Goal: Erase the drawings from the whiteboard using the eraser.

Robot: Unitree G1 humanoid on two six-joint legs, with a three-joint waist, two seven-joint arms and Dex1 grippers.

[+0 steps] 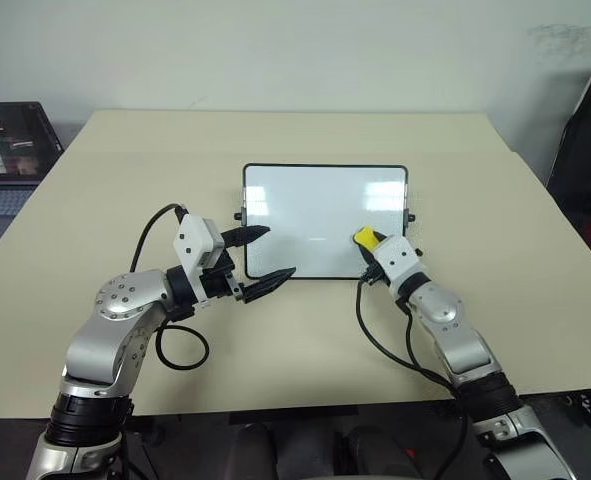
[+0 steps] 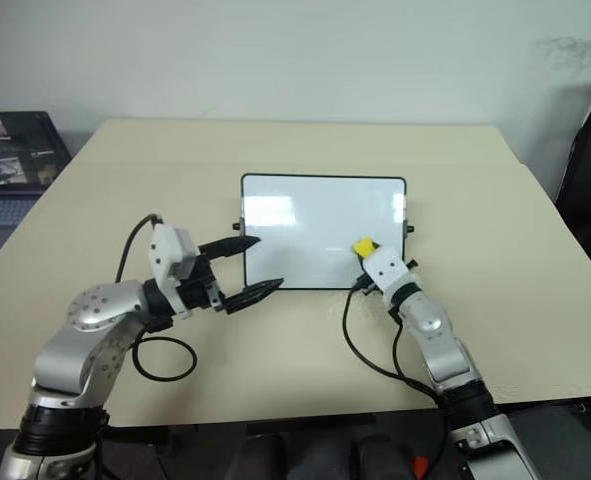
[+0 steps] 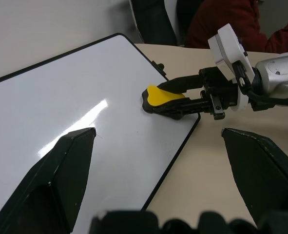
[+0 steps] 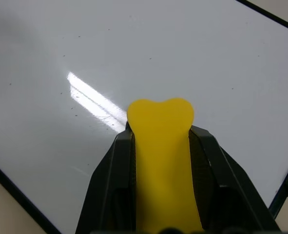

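Observation:
The whiteboard [image 1: 315, 205] lies flat in the middle of the table, glossy white inside a thin black frame. There are no drawings on it; the surface I see is plain white with a few tiny specks. My right gripper [image 1: 372, 246] is shut on the yellow eraser [image 1: 364, 238], with a black finger [image 4: 109, 175] on each side of it. The eraser [image 3: 161, 96] sits dark side down at the board's near right corner, on or just above the surface. My left gripper [image 1: 277, 252] is open over the board's near left corner, holding nothing.
A laptop [image 1: 5, 150] stands beyond the table's left edge. A dark chair [image 1: 587, 160] is at the right. A person in red [image 3: 221, 19] sits beyond the right side. Black cables [image 1: 380, 340] trail from both wrists over the tan table [image 1: 125, 160].

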